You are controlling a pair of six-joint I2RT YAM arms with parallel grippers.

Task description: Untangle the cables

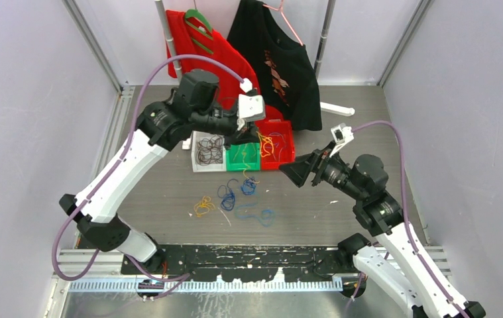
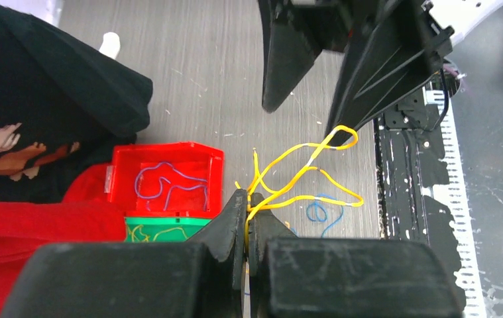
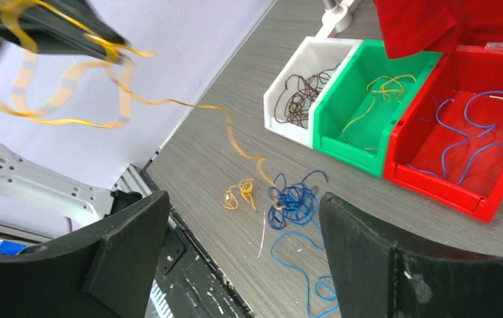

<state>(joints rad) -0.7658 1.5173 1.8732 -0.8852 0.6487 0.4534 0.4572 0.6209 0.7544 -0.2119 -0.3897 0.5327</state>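
Cables point(image 1: 235, 195): mostly a loose blue and yellow scatter on the counter point(image 1: 341, 218), just in front of the bins. One yellow strand point(image 2: 312, 157) up in the air, pinched in the tightly closed left fingers point(image 2: 243, 209) over the green bin point(image 1: 242, 165), close to the red bin point(image 1: 276, 165). Stretches in slack loops from that pinch toward the right fingers point(image 1: 295, 171), long axis running rightward and toward the arm bases in the top view. Far loop right at one right fingertip; hooked on it or merely in front of it, impossible to tell. Trails a tail down toward the blue clump point(image 3: 291, 199); free of it or not, cannot say. Right fingers spread wide, nothing between them.

Likely trouble: with the loop caught on that fingertip, a yank out of the thin pinch, or a tightened knot, on any parting of the arms. With the tail snagged below, blue strands dragged along on a lift. On release here, a slide over the shared rim into the red bin, among the blue ones.
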